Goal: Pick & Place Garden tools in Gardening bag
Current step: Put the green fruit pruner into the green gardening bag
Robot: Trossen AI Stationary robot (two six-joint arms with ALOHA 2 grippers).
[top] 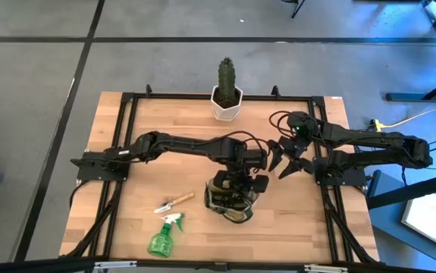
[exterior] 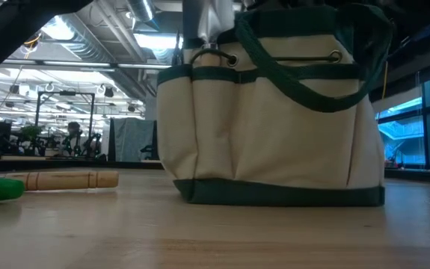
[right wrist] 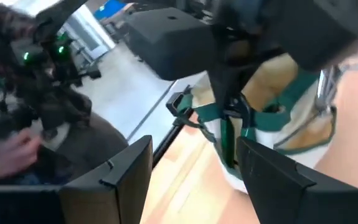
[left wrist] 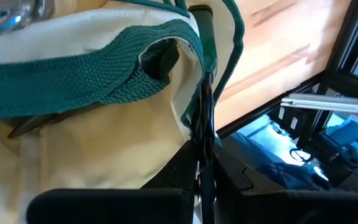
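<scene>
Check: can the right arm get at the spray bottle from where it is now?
Probably not easily. The spray bottle lies at the table's front-left; the bag and left gripper sit between it and the open right gripper.

This is a robotics lab or workshop hall. A pale wooden bench [top: 293,220] edged by a black metal frame [top: 130,102] stands on grey concrete floor [top: 36,68] marked with dark lines; exposed ceiling ducts [exterior: 87,41], strip lights and large windows [exterior: 424,127] show beyond.
</scene>
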